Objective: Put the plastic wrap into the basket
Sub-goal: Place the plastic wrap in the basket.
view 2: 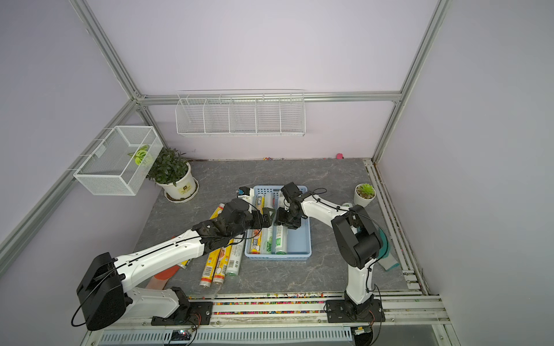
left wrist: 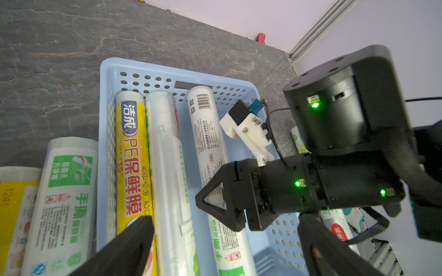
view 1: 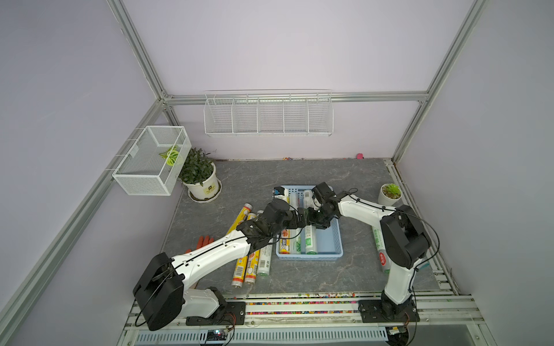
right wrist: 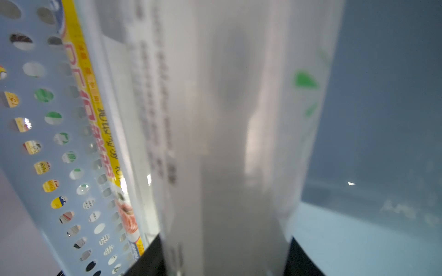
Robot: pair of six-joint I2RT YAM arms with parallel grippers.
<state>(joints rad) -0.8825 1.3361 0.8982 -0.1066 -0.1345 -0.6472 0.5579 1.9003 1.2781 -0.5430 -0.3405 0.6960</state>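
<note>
**Q:** Basket (view 1: 331, 239) contents: what is seen?

**R:** Three rolls of plastic wrap are laid lengthwise in it: a yellow roll (left wrist: 130, 155) against one long wall, a clear roll (left wrist: 165, 155) beside it, then a white roll with green print (left wrist: 205, 133).

**Q:** How is the right gripper (view 1: 311, 223) set?

**R:** It is lowered into the basket, and its jaws are closed narrowly around the white roll with green print.

**Q:** And the left gripper (view 1: 299, 222)?

**R:** It is held just beside the right gripper above the basket, spread wide, with nothing gripped.

**Q:** Are rolls seen outside?

**R:** Loose rolls (view 1: 248, 266), yellow and white, are bunched on the table (view 1: 239, 179) just left of the basket. One far roll (view 1: 380, 248) is seen by the right arm's base.
</note>
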